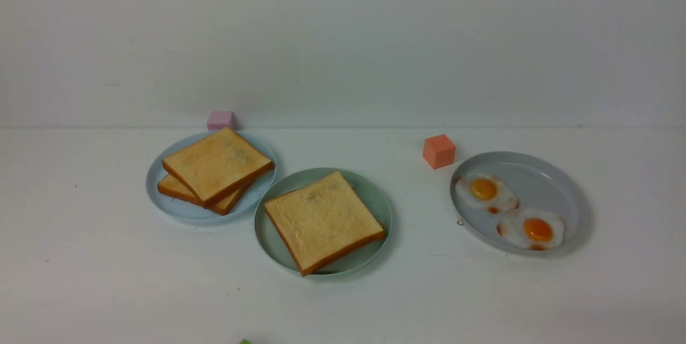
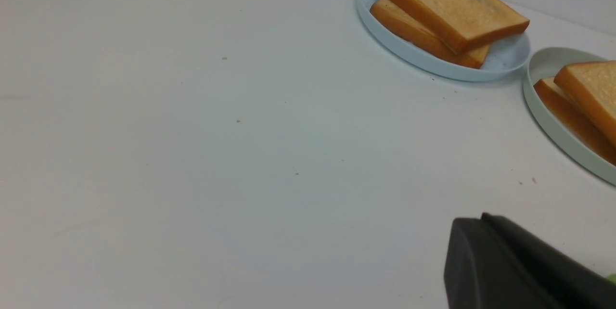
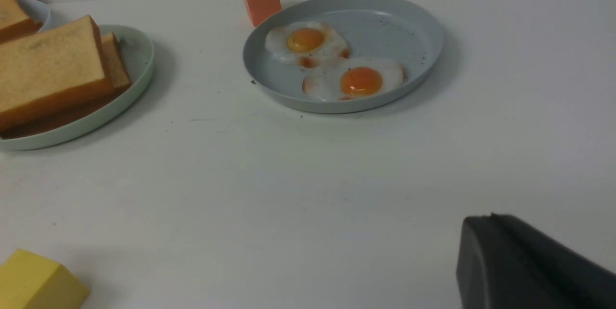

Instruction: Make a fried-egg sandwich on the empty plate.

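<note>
The plate (image 1: 373, 199), pale mint-green, sits mid-table and carries a golden toast slice (image 1: 322, 219). The wrist views show a second slice (image 3: 115, 61) under that top slice (image 3: 48, 68), slightly offset; what lies between them is hidden. Two white fried eggs with orange yolks (image 1: 485, 191) (image 1: 533, 229) lie on the grey plate (image 1: 536, 172) to the right. My left gripper (image 2: 474, 220) is shut and holds nothing, low over bare table, well short of the mint plate (image 2: 546, 121). Shut as well, my right gripper (image 3: 483, 220) holds nothing and hangs short of the grey plate (image 3: 414, 25). Neither gripper shows in the front view.
A pale blue plate (image 1: 177, 207) at the left holds two stacked toast slices (image 1: 217, 164). A pink cube (image 1: 221, 119) stands behind it. An orange cube (image 1: 439, 151) stands beside the grey plate. A yellow block (image 3: 38, 280) lies on the near table.
</note>
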Robot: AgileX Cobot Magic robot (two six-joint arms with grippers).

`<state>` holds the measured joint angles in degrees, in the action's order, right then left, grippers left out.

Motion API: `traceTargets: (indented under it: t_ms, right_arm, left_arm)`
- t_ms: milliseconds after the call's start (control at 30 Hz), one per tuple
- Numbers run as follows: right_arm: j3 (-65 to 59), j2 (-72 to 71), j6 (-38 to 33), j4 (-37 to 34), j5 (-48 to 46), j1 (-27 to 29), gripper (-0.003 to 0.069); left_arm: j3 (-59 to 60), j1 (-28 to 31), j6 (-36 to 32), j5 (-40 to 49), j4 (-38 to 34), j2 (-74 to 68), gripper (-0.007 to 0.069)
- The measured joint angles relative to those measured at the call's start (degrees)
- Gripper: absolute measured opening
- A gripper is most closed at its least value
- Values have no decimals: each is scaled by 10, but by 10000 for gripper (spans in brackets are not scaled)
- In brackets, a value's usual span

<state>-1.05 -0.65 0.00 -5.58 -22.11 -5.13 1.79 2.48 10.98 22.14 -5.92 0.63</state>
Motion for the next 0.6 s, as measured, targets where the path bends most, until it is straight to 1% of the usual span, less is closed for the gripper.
traceTargets:
  t_ms: [600]
  right_arm:
    - [0,0,0,-1,0,0,19]
  left_arm:
    - [0,0,1,0,0,0,5]
